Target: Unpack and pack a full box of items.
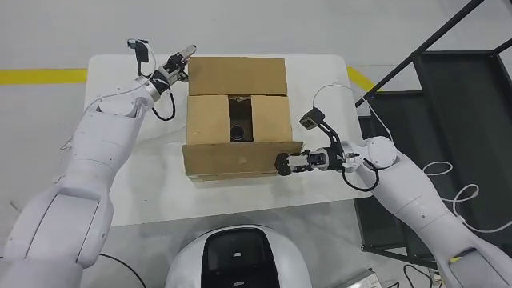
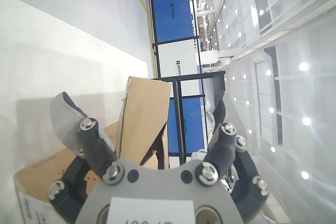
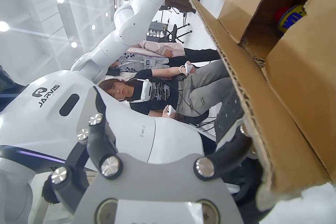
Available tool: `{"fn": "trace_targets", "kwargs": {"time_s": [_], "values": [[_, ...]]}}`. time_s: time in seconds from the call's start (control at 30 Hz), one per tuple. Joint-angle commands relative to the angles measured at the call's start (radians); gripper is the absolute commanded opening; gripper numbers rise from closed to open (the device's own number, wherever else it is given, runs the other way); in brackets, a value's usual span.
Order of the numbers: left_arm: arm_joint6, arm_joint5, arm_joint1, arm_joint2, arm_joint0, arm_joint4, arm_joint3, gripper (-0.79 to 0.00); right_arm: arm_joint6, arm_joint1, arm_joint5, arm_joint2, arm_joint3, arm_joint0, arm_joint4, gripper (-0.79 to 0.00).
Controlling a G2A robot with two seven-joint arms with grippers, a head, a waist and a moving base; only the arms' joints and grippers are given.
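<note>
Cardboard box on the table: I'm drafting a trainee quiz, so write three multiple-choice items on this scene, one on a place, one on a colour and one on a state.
1. Where is the right gripper relative to the cardboard box?
A) at the right end of its near flap
B) deep inside it
C) beyond its far side

2. What colour is the table?
A) black
B) white
C) green

3. How is the box's top?
A) taped shut
B) crushed flat
C) partly open, with a dark gap in the middle

Key:
1A, the top view puts the gripper at that flap's corner.
2B, bare white surface surrounds the box.
3C, the top view shows the gap.
</note>
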Motion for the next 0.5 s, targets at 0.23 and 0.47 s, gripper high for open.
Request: {"fn": "trace_targets", "kwargs": {"time_s": [0.23,0.47], "values": [[-0.084,-0.054,-0.025,-0.031,-0.011,-0.115,0.031,0.000,0.002,0.000,0.002,0.022,0.001,-0.008,-0.025,0.000],[-0.255,-0.126,-0.011,-0.073,-0.002,-0.191,0.039,0.000,-0.030,-0.009,0.003,0.018,0.025,0.016,-0.076,0.000]]}}
